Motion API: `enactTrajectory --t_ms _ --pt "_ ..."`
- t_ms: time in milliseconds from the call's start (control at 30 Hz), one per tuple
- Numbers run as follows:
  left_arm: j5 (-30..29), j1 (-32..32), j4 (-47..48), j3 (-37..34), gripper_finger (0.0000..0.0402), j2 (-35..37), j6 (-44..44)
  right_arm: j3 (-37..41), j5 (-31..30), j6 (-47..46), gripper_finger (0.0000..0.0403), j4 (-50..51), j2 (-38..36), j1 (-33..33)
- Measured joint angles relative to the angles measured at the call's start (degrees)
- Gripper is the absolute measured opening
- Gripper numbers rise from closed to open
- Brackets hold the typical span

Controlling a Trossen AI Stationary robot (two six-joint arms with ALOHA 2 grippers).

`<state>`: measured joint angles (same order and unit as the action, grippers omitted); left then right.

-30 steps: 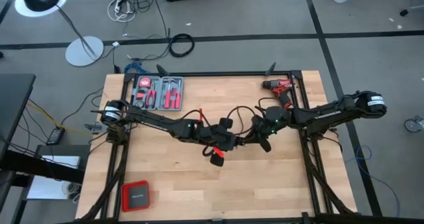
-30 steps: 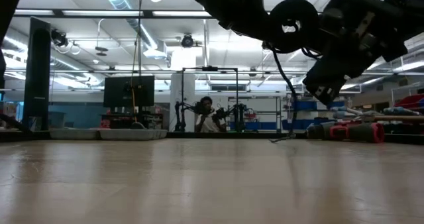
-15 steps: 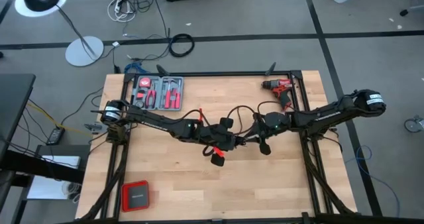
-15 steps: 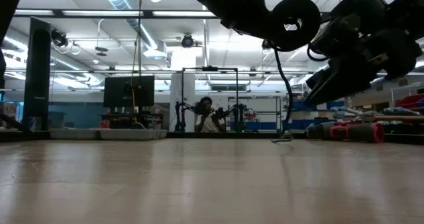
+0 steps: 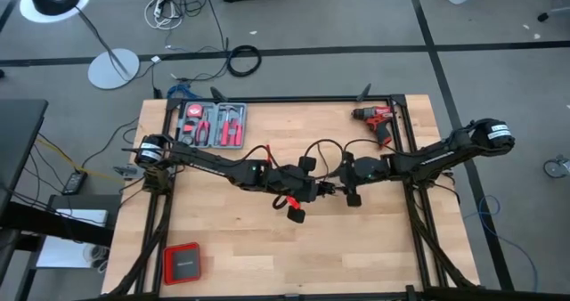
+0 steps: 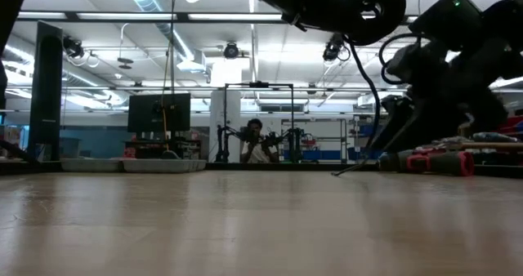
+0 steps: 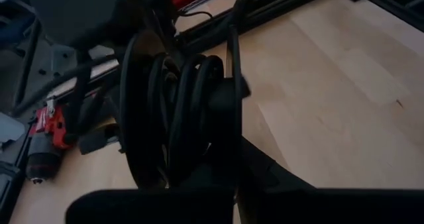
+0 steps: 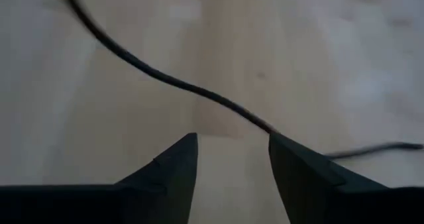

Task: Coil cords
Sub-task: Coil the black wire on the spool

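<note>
The right gripper (image 8: 232, 159) hovers low over the middle of the wooden table (image 5: 356, 248), fingers spread apart with nothing between them. The thin black cord (image 8: 165, 78) runs across the wood just past its fingertips. The left gripper (image 5: 313, 191), fingers together, meets it mid-table and holds several wound loops of the cord (image 7: 175, 114) above the surface. A red drill (image 5: 374, 116) lies near the far right corner, a tool case (image 5: 212, 125) at the far left
</note>
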<state>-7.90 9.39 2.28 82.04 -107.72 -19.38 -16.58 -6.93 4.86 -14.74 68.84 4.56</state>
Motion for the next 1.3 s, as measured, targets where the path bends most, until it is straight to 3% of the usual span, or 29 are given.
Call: enactTrajectory --t_ms 167,333,600,933,1100,1300 --pt "0.0 0.0 -0.9 0.0 0.0001 0.0 0.0 0.0 -5.7 6.3 0.0184 -2.0 1.9 0.0" --pt "0.0 0.0 -2.1 0.0 0.0001 0.1 0.0 0.0 -5.9 13.1 0.018 -5.3 6.5 0.6" --pt "0.0 0.0 -3.0 0.0 0.0001 0.1 -1.2 0.0 -11.9 19.5 0.0167 -13.9 12.9 1.0" --pt "-1.2 0.0 -1.1 0.0 0.0001 0.2 -1.4 0.0 -12.1 15.0 0.0087 -9.5 12.5 1.2" --pt "-1.3 0.0 -1.7 0.0 0.0001 0.2 -1.4 0.0 -10.8 14.2 0.0019 -9.2 12.1 1.3" --pt "-1.5 0.0 -0.4 0.0 0.0001 0.5 0.2 -0.1 -9.8 10.6 0.0008 -6.9 12.1 2.1"
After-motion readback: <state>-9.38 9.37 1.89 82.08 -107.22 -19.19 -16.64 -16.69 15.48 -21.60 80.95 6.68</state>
